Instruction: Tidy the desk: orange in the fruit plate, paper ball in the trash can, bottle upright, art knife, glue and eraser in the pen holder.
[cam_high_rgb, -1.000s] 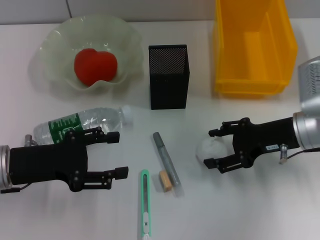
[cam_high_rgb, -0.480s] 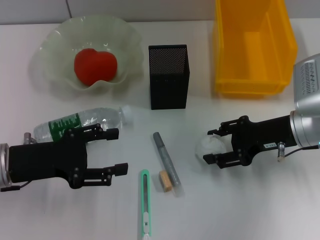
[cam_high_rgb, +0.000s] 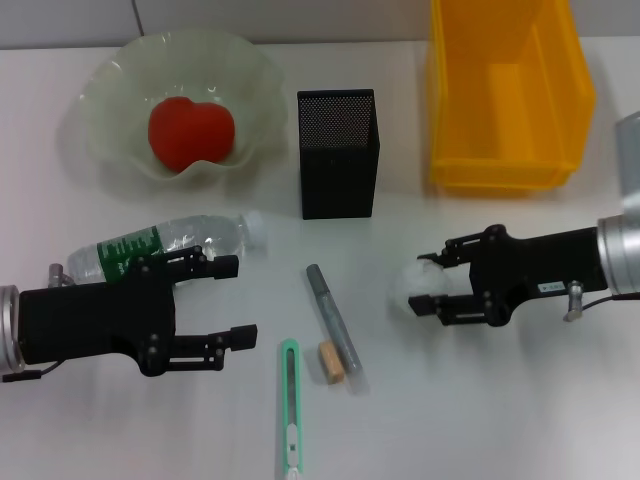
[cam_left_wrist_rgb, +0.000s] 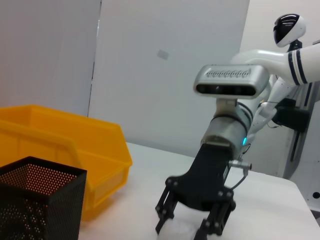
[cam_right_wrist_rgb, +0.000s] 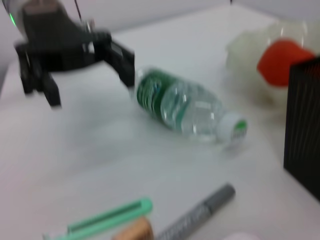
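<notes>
Right tool (cam_high_rgb: 432, 283) of yours grips the paper ball (cam_high_rgb: 413, 285); only the orange (cam_high_rgb: 191, 130) is home, your left tool (cam_high_rgb: 228, 301) waits open.

yellow bin (cam_high_rgb: 510, 95), black mesh holder (cam_high_rgb: 337, 153) (green knife (cam_high_rgb: 289, 405))

The right gripper (cam_high_rgb: 428, 284) now closes its fingers against the paper ball (cam_high_rgb: 413, 284), gripping it.

White paper ball (cam_high_rgb: 415, 287) sits gripped in the right pincer (cam_high_rgb: 432, 284); clear bottle (cam_high_rgb: 160, 246) lies sideways beside the left pincer (cam_high_rgb: 232, 302).
</notes>
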